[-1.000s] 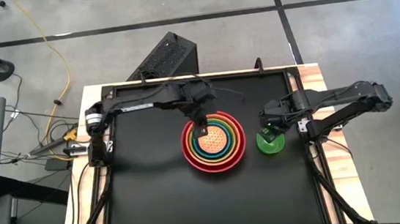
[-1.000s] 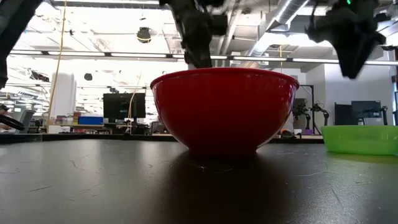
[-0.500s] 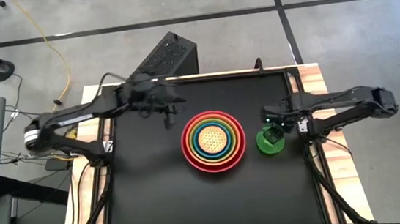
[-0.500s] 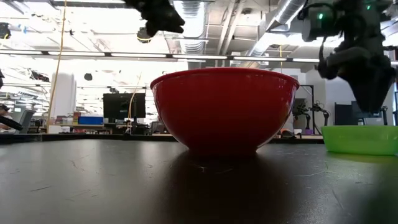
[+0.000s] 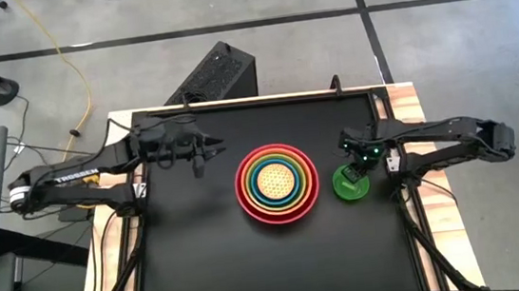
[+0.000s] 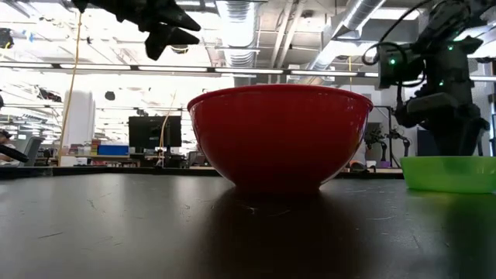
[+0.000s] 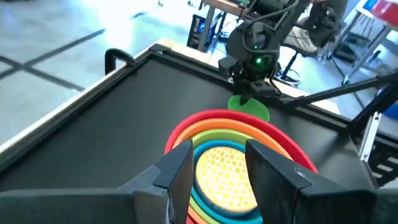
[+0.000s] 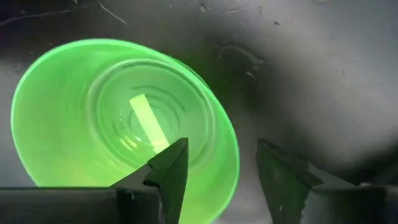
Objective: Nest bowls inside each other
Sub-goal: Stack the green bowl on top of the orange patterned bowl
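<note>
A red bowl [image 5: 277, 183] stands mid-table with orange, lime green, blue and dotted yellow bowls [image 5: 276, 179] nested inside it. To its right the small bright green bowl [image 5: 348, 187] rests on its base on the table. My right gripper [image 8: 222, 144] points down over that bowl and is open. One finger [image 8: 169, 167] is inside the bowl's rim [image 8: 231, 149] and the other [image 8: 281, 174] is outside it; no touch shows. My left gripper [image 5: 205, 157] hangs open and nearly level above the table, left of the stack, with nothing between its fingers [image 7: 180, 163].
The black table [image 5: 203, 256] has a raised frame [image 5: 236, 103] along its edges. A black box [image 5: 214, 73] and cables lie on the floor beyond the far edge. Bare tabletop stretches along the near side, in front of the stack.
My left gripper has drawn away from above the dotted yellow bowl toward the table's far left, tipping up from pointing down to nearly level. The yellow bowl stays nested in the stack. My right gripper has come down onto the small bright green bowl's rim.
</note>
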Motion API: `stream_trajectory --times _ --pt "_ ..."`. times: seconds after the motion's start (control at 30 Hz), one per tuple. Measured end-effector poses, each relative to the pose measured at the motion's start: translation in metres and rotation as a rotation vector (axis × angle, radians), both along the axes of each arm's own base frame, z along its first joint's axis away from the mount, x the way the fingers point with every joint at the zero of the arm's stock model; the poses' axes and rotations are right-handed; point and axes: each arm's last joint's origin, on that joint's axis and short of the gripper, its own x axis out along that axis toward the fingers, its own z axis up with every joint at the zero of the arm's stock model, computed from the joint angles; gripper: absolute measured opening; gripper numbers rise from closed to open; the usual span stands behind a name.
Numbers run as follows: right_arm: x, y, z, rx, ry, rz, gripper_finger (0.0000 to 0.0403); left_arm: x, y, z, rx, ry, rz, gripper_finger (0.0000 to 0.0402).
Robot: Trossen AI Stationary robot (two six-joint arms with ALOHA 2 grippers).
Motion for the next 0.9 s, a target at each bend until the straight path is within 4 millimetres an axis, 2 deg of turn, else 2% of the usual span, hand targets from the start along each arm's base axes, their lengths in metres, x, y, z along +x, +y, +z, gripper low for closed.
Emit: stream_trajectory --times 0.13,0.33,0.47,0.57,0.73,0.9 --pt "-0.003 -0.003 -0.005 0.006 0.007 -0.021 0.0157 -0.009 -0.003 -0.001 -0.031 -0.024 0.012 0.0135" --pt "-0.005 -0.006 -0.005 0.009 0.01 -0.045 0.0025 -0.019 -0.005 0.003 -0.024 -0.034 0.036 0.0135" --pt "-0.006 -0.009 0.009 0.019 0.033 -0.08 0.0016 -0.024 -0.006 0.004 -0.021 -0.033 0.045 0.0135" --pt "-0.004 -0.011 0.033 0.003 0.058 -0.09 0.001 -0.027 -0.007 0.004 -0.004 -0.011 0.041 0.0135" --pt "0.0 -0.015 0.094 -0.107 0.06 -0.157 0.0004 -0.035 -0.01 0.006 0.049 -0.002 0.039 0.0135" --pt "0.011 -0.009 0.162 -0.227 -0.105 -0.242 0.0002 -0.043 -0.012 0.01 0.11 -0.004 0.023 0.0135"
